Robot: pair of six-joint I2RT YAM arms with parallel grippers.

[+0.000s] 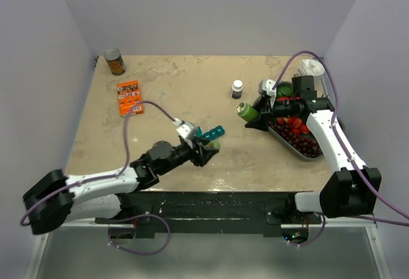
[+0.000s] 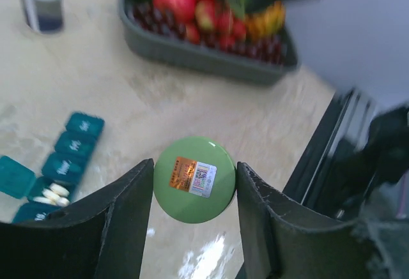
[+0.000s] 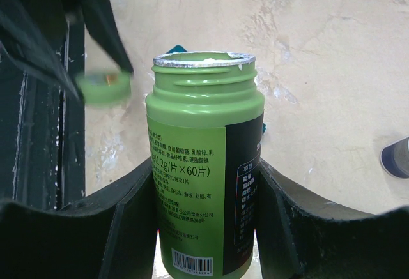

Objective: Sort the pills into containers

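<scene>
We found the table (image 1: 160, 87) carrying a tray (image 2: 192, 52) at its right. The right gripper (image 3: 204, 177) clamped an uncapped bottle (image 3: 192, 132). The organiser (image 2: 70, 148) lay mid-table, just beside the left gripper (image 2: 195, 166), which pinched the cap (image 2: 195, 178). Pills (image 2: 54, 193) sat in one open compartment.

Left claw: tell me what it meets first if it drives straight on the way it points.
Past the green cap the left claw grips, probably the right claw and its arm; the pill organiser sits off to the side. Depth is unclear.
</scene>
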